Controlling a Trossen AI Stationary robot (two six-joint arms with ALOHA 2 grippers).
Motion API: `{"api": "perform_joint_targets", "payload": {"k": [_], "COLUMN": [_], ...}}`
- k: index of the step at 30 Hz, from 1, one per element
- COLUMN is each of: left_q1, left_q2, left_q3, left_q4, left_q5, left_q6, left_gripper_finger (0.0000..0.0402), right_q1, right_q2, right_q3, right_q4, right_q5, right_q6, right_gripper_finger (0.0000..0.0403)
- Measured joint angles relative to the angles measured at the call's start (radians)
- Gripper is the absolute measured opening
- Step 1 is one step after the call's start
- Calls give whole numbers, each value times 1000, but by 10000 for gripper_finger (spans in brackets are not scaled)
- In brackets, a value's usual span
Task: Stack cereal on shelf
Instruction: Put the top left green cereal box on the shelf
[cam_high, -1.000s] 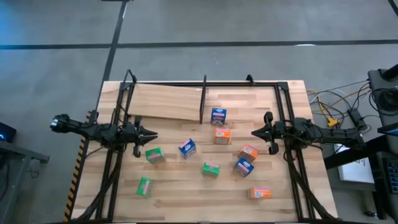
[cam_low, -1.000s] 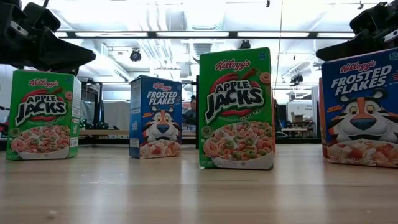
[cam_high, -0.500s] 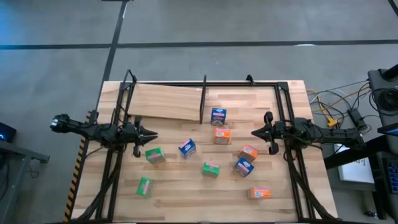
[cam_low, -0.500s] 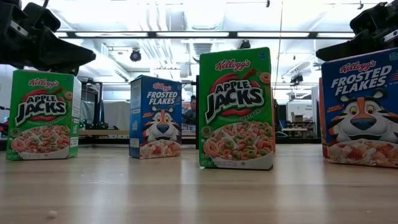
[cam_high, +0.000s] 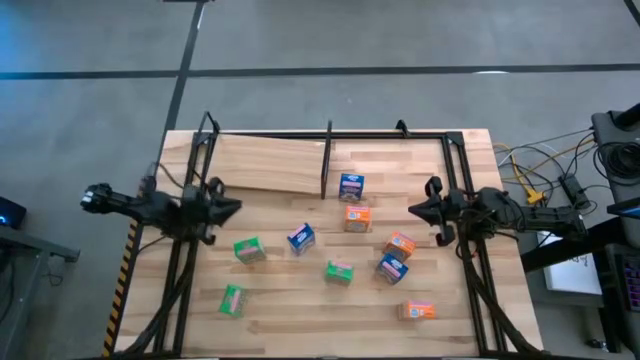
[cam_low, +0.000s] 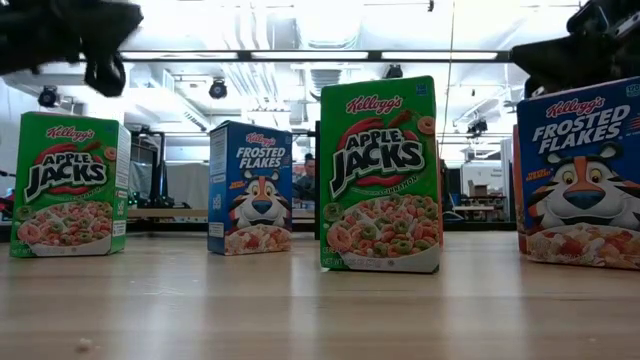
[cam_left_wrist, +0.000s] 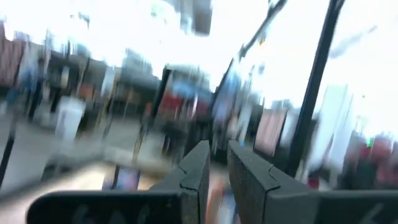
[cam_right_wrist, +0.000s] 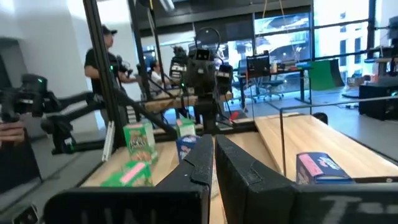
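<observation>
Left gripper (cam_high: 232, 208): left of centre in the high view, above the table and clear of every box; fingers nearly together with a thin gap, nothing between them.
Right gripper (cam_high: 414, 211): right of centre in the high view, fingers pressed together, empty, apart from the boxes.
Shelf (cam_high: 270, 165): light plank in the upper part of the table, edged by a black frame, with a black divider rod (cam_high: 326, 160) standing at its right end; no box lies on the plank.
Cereal near the rod: a blue Frosted Flakes box (cam_high: 351, 186) just right of the rod, an orange box (cam_high: 357, 217) below it.
Cereal, centre: a second blue box (cam_high: 301, 238), a green Apple Jacks box (cam_high: 249, 250), another green box (cam_high: 339, 271).
Cereal, lower part of frame: a green box (cam_high: 232, 300) lower left, an orange box (cam_high: 419, 311) lower right, and an orange (cam_high: 400, 244) and blue (cam_high: 392, 268) pair close together, lying askew.
Step in hand, as I judge it: nothing picked; first grasp to choose.
Doing it well: spread the fingers before descending, take an isolated upright box across its narrow faces, lift straight, and set it flat on the plank against the frame. Leave the crowded pair until later.
</observation>
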Motion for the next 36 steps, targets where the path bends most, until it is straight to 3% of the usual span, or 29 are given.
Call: {"api": "perform_joint_targets", "payload": {"k": [5,10,19,23,29,31,36], "left_q1": [0,1,2,2,1,2,2], "left_q2": [4,16,216,356,558,599,691], "left_q3": [0,0,9,98,333,438,704], "left_q4": [179,269,555,540,348,161,-379], "left_q5": [-2,-157,-27,-24,-24,-27,-146], "left_q6": [120,147,99,58,44,50,9], "left_gripper_finger": [41,41,41,41,41,41,41], "right_q1": [0,0,0,0,0,0,0], "right_q2": [0,0,0,0,0,0,0], "right_q3": [0,0,0,0,0,0,4], "right_q4": [60,156,251,326,392,440,530], "right_q5": [1,41,115,115,118,132,141], "right_q6": [23,13,66,66,58,43,10], "right_gripper_finger": [9,9,9,9,9,9,9]}}
